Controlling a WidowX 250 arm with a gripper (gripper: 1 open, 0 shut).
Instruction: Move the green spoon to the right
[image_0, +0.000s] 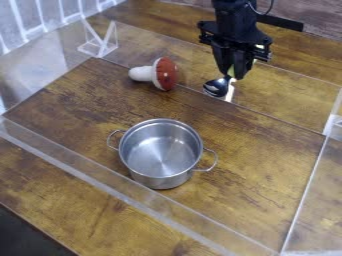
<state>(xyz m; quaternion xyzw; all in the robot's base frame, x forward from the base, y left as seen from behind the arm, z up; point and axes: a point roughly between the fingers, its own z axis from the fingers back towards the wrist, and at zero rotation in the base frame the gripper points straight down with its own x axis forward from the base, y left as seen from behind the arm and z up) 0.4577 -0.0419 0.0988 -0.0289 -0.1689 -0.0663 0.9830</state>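
My black gripper (235, 66) hangs over the back right part of the wooden table (80, 110), to the right of the mushroom toy. It is shut on the green spoon (217, 87). The fingers mostly hide the spoon's pale handle. The shiny silver bowl hangs below and slightly left of the fingers, just above or touching the wood; I cannot tell which.
A red-and-white mushroom toy (156, 72) lies on its side left of the spoon. A steel pot (162, 152) with two handles stands in the middle front. Clear acrylic walls (310, 190) ring the table, and a small clear stand (96, 42) sits at the back left.
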